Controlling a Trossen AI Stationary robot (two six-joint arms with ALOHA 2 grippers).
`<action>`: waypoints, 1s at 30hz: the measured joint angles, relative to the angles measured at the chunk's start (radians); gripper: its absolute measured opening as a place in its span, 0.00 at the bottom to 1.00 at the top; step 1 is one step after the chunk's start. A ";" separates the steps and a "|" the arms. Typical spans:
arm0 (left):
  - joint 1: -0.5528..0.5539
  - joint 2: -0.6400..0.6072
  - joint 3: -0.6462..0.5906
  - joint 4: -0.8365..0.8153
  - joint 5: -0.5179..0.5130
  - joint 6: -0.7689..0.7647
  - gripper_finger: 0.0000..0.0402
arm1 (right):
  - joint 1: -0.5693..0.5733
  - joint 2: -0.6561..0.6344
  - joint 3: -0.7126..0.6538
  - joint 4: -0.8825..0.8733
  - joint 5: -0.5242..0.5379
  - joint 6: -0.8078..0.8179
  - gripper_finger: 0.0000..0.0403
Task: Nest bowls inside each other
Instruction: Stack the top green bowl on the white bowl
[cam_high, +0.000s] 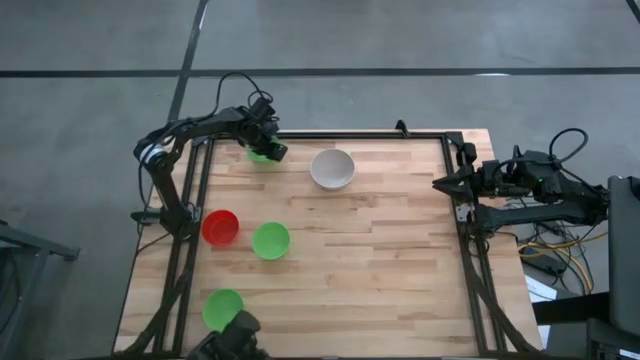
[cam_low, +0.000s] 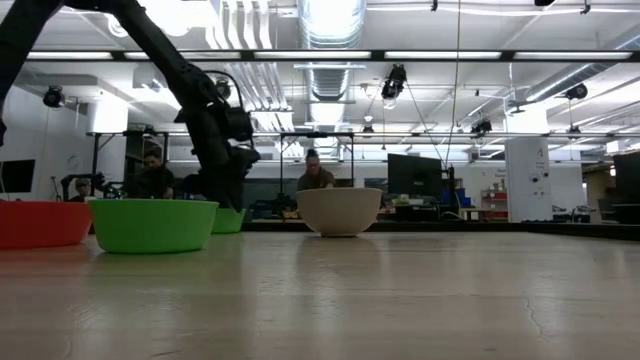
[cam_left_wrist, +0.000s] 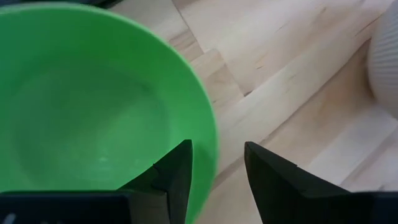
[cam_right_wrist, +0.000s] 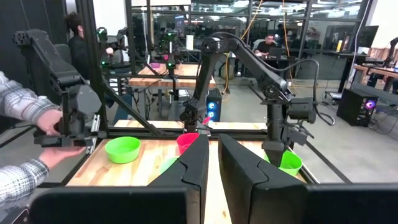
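Five small round plastic bowls sat on the pale wooden table (cam_high: 380, 260), none nested in another; the far green bowl (cam_high: 259, 154) lay at the table's far left corner, directly under the left gripper (cam_high: 271, 146); the left wrist view showed that gripper's two dark fingers (cam_left_wrist: 175, 175) parted partway, one inside the far green bowl's rim and one outside it, straddling the wall without visibly clamping it; the pale white-grey bowl (cam_high: 332, 168) stood just to the right of that bowl, apart from it, along the far edge, upright and open; the red bowl (cam_high: 220, 227) lay near the left edge midway along the table; the middle green bowl (cam_high: 270, 240) sat just beside the red bowl on its right, whether touching could not be told; the near green bowl (cam_high: 222, 308) lay well apart from these at the near left corner; the right gripper (cam_high: 442, 182) waited at the table's right edge, clear of every bowl, its fingers (cam_right_wrist: 188, 168) close together with only a narrow gap, holding nothing; in the low view the left arm (cam_low: 190, 90) came down behind the middle green bowl; beyond the table, a person's hands (cam_right_wrist: 50, 134) held a dark device in the right wrist view.
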 joint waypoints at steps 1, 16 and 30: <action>0.000 0.008 0.000 0.000 0.001 0.000 0.38 | 0.000 0.000 0.000 0.000 0.000 0.000 0.08; 0.000 0.046 0.000 0.000 0.021 0.004 0.34 | 0.000 0.000 0.000 0.000 0.000 0.000 0.08; 0.000 0.041 0.002 0.006 -0.013 0.007 0.09 | 0.000 0.000 0.000 0.000 0.000 0.000 0.08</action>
